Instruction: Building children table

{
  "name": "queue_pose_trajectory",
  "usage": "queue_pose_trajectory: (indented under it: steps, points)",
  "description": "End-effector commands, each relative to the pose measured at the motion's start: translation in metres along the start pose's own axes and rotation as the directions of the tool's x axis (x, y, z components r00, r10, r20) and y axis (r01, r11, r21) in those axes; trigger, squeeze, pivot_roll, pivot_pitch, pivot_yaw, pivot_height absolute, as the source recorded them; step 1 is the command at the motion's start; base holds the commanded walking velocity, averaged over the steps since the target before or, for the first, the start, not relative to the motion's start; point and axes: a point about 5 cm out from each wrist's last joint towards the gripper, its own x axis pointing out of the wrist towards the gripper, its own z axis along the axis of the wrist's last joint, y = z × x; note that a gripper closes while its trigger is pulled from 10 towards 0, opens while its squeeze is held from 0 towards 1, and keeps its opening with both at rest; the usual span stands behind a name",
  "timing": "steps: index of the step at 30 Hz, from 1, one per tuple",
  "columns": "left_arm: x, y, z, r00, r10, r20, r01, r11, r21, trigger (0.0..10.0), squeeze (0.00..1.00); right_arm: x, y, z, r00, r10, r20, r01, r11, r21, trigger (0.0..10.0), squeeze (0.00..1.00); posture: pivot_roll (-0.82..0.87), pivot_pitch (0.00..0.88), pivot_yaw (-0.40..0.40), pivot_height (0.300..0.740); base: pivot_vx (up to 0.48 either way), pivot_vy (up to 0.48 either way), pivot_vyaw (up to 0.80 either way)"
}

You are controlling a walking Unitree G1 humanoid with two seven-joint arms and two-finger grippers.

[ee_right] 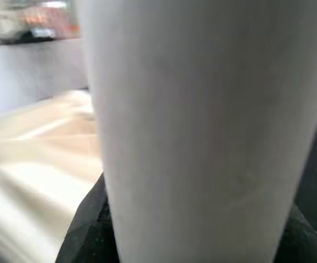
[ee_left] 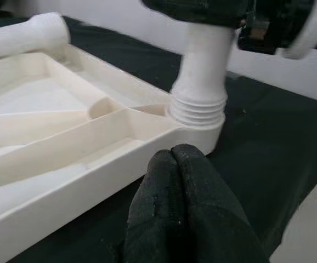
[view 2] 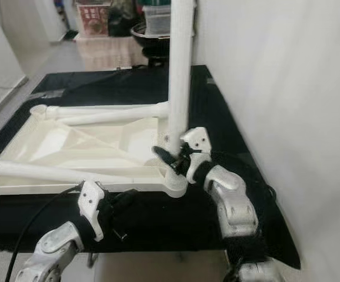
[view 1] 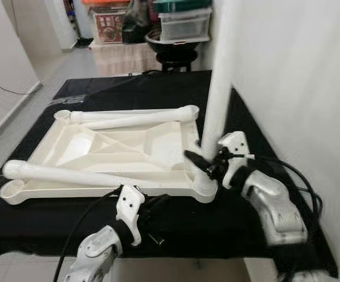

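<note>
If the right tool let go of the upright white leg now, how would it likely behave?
The upright leg looks like stiff, smooth plastic, so probably slippery in the right tool. Its threads are partly exposed above the tabletop's corner socket, so it may wobble or tip. Being round, like the loose legs, it would probably roll if it fell.

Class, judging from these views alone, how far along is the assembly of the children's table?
Done: the white tabletop lies upside down on the black mat, and one leg stands upright in its near right corner socket, threads showing. In hand: the right end effector grips that leg near its base; the left end effector, shut, sits by the near edge. Left: at least two loose legs lie across the tabletop.
</note>
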Motion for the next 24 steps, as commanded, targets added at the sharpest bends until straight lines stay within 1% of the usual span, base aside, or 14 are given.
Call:
queue_pose_trajectory:
  steps: [1,4,5,7,12,13,14,17,18,19,20,21,22,24]
  points:
    - [-0.003,0.004,-0.001,1.000,0.005,-0.012,-0.006,1.000,-0.013,10.0,0.00,-0.013,0.000,-0.040,0.973,-0.128,-0.192,0.139,0.989,0.042,0.0,0.00,-0.12,0.117,0.046,0.740,0.000,0.000,0.00]
    - [-0.002,0.005,-0.001,1.000,0.002,-0.012,-0.002,1.000,-0.020,10.0,0.00,-0.013,0.003,-0.044,0.971,-0.115,-0.209,0.127,0.991,0.044,0.0,0.00,-0.12,0.114,0.038,0.740,0.000,0.000,0.00]
    - [-0.002,0.005,-0.001,1.000,-0.002,-0.012,0.002,1.000,-0.026,10.0,0.00,-0.011,0.008,-0.046,0.974,-0.082,-0.213,0.085,0.996,0.009,0.0,0.00,-0.11,0.114,0.034,0.740,0.000,0.000,0.00]
    - [-0.002,0.005,-0.001,1.000,0.005,-0.008,-0.005,0.999,-0.032,10.0,0.00,-0.011,0.010,-0.047,0.974,-0.075,-0.215,0.076,0.997,-0.005,0.0,0.00,-0.12,0.115,0.039,0.740,0.000,0.000,0.00]
    - [-0.002,0.006,-0.001,1.000,0.018,-0.001,-0.018,0.999,-0.038,10.0,0.00,-0.012,0.012,-0.046,0.976,-0.059,-0.210,0.062,0.998,0.008,0.0,0.00,-0.12,0.115,0.040,0.740,0.000,0.000,0.00]
    - [-0.001,0.006,-0.001,1.000,0.018,-0.002,-0.018,0.999,-0.038,10.0,0.00,-0.010,0.013,-0.040,0.983,-0.030,-0.183,0.040,0.998,0.052,10.0,1.00,-0.11,0.110,0.038,0.740,0.000,0.000,0.00]
    - [-0.001,0.006,-0.001,1.000,0.018,-0.002,-0.018,0.999,-0.038,10.0,0.00,-0.010,0.013,-0.040,0.983,-0.030,-0.183,0.040,0.998,0.052,10.0,1.00,-0.11,0.110,0.038,0.740,0.000,0.000,0.00]
    - [0.000,0.006,-0.002,1.000,0.013,-0.005,-0.013,0.999,-0.038,10.0,0.00,-0.004,0.019,-0.023,0.990,0.091,-0.111,-0.078,0.991,0.113,10.0,1.00,-0.11,0.107,0.035,0.740,0.000,0.000,0.00]
    - [0.000,0.006,-0.002,1.000,0.013,-0.005,-0.013,0.999,-0.038,10.0,0.00,-0.004,0.019,-0.023,0.990,0.091,-0.111,-0.078,0.991,0.113,10.0,1.00,-0.11,0.107,0.035,0.740,0.000,0.000,0.00]
    - [0.000,0.006,-0.002,1.000,0.012,-0.006,-0.012,0.999,-0.037,10.0,0.00,-0.001,0.020,-0.010,0.980,0.189,-0.066,-0.182,0.977,0.109,10.0,1.00,-0.11,0.106,0.035,0.740,0.000,0.000,0.00]
    - [0.000,0.006,-0.002,1.000,0.012,-0.007,-0.013,0.999,-0.037,10.0,0.00,0.001,0.018,0.004,0.948,0.317,-0.040,-0.315,0.948,0.055,10.0,1.00,-0.10,0.101,0.032,0.740,0.000,0.000,0.00]
    - [0.000,0.006,-0.002,1.000,0.012,-0.007,-0.013,0.999,-0.037,10.0,0.00,0.001,0.018,0.004,0.948,0.317,-0.040,-0.315,0.948,0.055,10.0,1.00,-0.10,0.101,0.032,0.740,0.000,0.000,0.00]
    - [0.001,0.006,-0.002,1.000,0.013,-0.007,-0.013,0.999,-0.036,10.0,0.00,0.001,0.017,0.013,0.917,0.397,-0.034,-0.397,0.918,0.013,10.0,0.83,-0.10,0.101,0.032,0.740,0.000,0.000,0.00]
    - [0.001,0.006,-0.002,1.000,0.013,-0.007,-0.014,0.999,-0.034,10.0,0.00,-0.004,0.009,0.021,0.797,0.595,-0.106,-0.602,0.796,-0.064,10.0,0.00,-0.09,0.094,0.025,0.740,0.000,0.000,0.00]
